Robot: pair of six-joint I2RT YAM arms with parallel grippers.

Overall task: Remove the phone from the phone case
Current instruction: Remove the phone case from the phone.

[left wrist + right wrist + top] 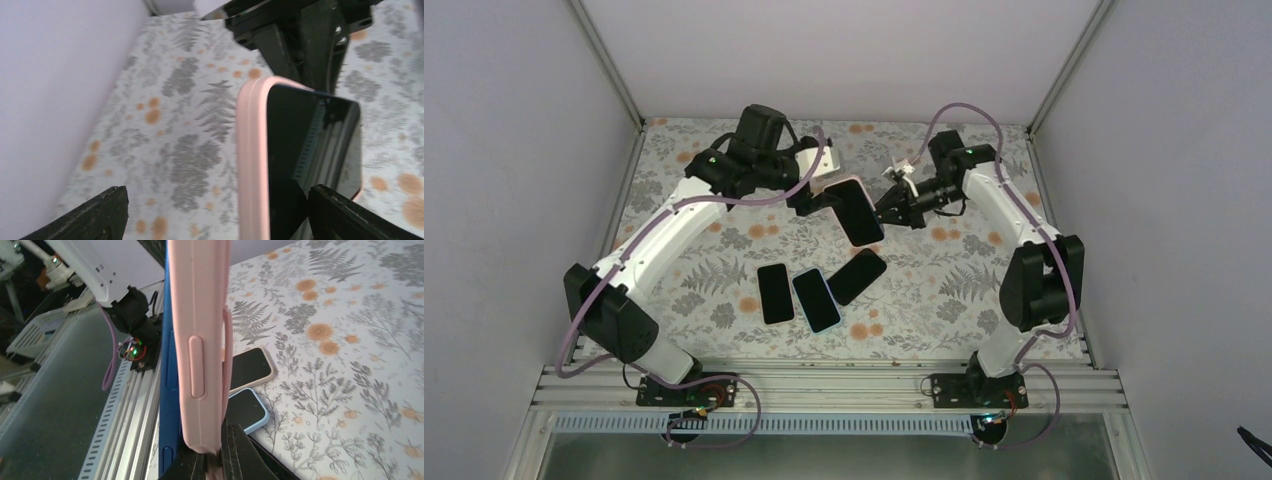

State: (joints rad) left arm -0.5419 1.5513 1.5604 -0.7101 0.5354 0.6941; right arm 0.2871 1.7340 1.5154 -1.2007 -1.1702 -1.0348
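Above the table's [984,285] far middle, the right gripper [214,454] clamps the pink phone case [200,340]. The left gripper [217,212] gapes, released. Close it squarely on the phone [310,145], apparently still seated, before pulling.

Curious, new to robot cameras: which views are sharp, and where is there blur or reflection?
Top external: evenly lit, crisp. Left wrist: slightly soft, the phone screen mirrors a ribbed pattern. Right wrist: pink case sharp, scene dimmer at left.
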